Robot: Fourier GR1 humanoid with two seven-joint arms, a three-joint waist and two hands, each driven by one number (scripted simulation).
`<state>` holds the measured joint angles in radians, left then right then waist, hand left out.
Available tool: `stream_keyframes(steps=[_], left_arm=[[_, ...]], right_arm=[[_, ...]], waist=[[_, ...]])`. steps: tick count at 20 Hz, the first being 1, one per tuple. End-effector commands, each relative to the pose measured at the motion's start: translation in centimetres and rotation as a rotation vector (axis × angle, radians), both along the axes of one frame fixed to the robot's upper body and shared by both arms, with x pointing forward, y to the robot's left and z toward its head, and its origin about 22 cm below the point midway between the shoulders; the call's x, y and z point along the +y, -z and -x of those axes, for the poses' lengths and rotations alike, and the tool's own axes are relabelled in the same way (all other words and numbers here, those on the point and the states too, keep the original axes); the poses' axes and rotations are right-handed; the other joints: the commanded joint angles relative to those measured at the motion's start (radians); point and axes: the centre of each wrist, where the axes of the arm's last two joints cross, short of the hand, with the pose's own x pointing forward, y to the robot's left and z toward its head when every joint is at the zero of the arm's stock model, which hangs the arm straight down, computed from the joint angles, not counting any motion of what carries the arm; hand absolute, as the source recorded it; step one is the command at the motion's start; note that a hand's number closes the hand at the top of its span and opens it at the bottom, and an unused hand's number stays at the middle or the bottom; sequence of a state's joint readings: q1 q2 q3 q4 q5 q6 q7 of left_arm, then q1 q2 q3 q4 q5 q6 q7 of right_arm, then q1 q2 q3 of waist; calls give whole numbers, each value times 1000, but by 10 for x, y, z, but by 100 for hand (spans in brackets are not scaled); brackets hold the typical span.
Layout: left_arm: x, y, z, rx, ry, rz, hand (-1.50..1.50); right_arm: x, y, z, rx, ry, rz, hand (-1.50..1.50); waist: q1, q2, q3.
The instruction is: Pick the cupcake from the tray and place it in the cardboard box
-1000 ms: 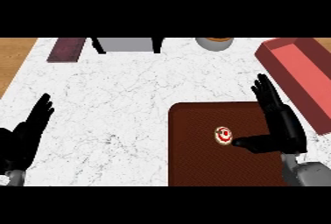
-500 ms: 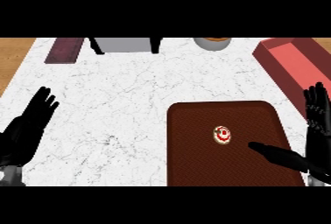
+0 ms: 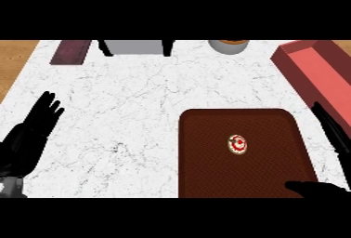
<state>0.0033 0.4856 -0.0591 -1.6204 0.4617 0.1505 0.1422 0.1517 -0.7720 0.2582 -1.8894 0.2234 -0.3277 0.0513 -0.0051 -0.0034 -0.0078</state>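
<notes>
red and white icing marks the cupcake (image 3: 237, 144), which sits on the dark brown tray (image 3: 205, 162), a little left of the tray's middle and nearer its far half. nothing touches it. the tray lies flat on the white marble table (image 3: 137, 102), in the near right part of the view, its near edge running out at the bottom.

the right hand (image 3: 332, 188) shows at the lower right: its thumb reaches in low over the tray's near right corner, and its straight fingers (image 3: 329, 125) rise along the tray's right edge, spread and holding nothing. the cupcake lies well apart from the thumb and from the fingers, to their left.

beyond the tray's right side, a pinkish red open box (image 3: 322, 69) stands at the table's far right corner, set at an angle, its hollow facing up; part of it runs out of the view. the right hand's fingertips lie close to its near wall.

the left hand (image 3: 27, 137) rests at the left edge of the table, fingers straight and pointing away, open and holding nothing, well apart from the tray.

along the far edge of the table stand a grey block with black parts at its sides (image 3: 135, 46), a round grey pot with something orange-brown in it (image 3: 228, 45), and a flat maroon slab (image 3: 70, 51) at the far left corner. brown wood (image 3: 15, 60) shows past the table's left edge.
</notes>
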Motion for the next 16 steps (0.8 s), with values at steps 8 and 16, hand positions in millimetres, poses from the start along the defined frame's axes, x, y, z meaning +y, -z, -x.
stream_keyframes(steps=[8, 16], left_arm=[[-12, -3, -8, 2, 29, 19, 0], [-13, 5, -2, 8, 17, 17, 0]], right_arm=[[68, -53, -13, 415, 93, 331, -150], [117, -67, -32, 572, 101, 300, -150]], waist=[[32, 7, 4], [10, 3, 7]])
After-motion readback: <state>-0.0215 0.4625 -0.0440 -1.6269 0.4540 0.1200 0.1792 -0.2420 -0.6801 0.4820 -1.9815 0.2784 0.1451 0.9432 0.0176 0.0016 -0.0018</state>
